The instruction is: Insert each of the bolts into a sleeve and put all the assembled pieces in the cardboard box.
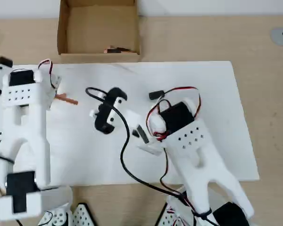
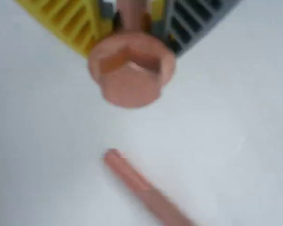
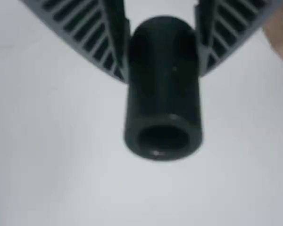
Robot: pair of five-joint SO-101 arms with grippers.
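**Left gripper**: one yellow ribbed finger and one grey, closed narrowly on the shank of a salmon-pink plastic bolt. The bolt's hexagonal head jutted past the fingertips. It was held over the white rectangular board, at the board's left edge.

**Right gripper**: two grey ribbed fingers pinched the sides of a black cylindrical sleeve. The sleeve's open bore stood out beyond the fingertips. It was held over the board, with white surface showing all round it.

**Second salmon-pink shank**: one, lying flat on the board just beside the left gripper and apart from the held bolt.

**Brown cardboard box**: one, open-topped, just beyond the board's far edge, toward its left half. Salmon-and-dark pieces lay inside against the wall nearest the board. Their number could not be told.

**Arms**: two, both white.
- The left arm ran along the board's left edge.
- The right arm lay over the board's near half, right of the middle.
- White surface showed between them, and a narrower stretch ran out to the board's right edge.

**Black cable**: one, looped across the board's middle.

**Wooden table**: bordered the board on its far and right sides. One grey round cap sat beyond the board's far right corner.
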